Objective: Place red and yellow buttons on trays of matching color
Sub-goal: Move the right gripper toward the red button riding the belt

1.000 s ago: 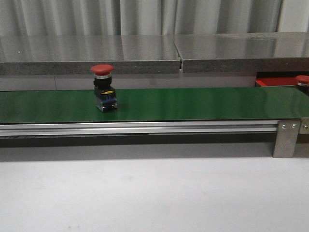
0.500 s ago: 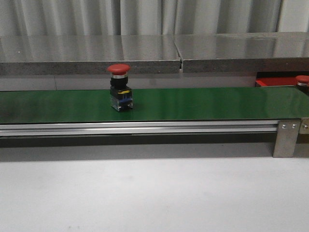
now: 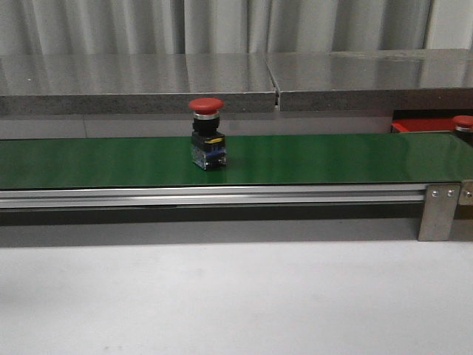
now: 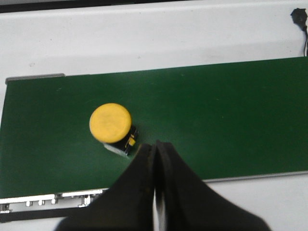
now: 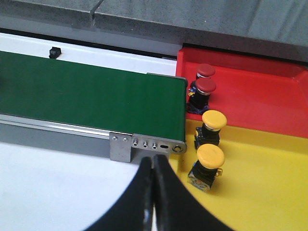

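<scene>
A red button stands upright on the green belt left of centre in the front view. In the left wrist view a yellow button sits on the belt, just beside my shut, empty left gripper. The right wrist view shows the red tray holding two red buttons and the yellow tray holding two yellow buttons. My right gripper is shut and empty, hanging near the belt's end bracket. Neither gripper appears in the front view.
The belt's aluminium rail and end bracket run along its near side. A grey stone ledge stands behind the belt. The red tray's corner with a red button shows at the far right.
The red button has travelled to the right along the belt, staying upright.
</scene>
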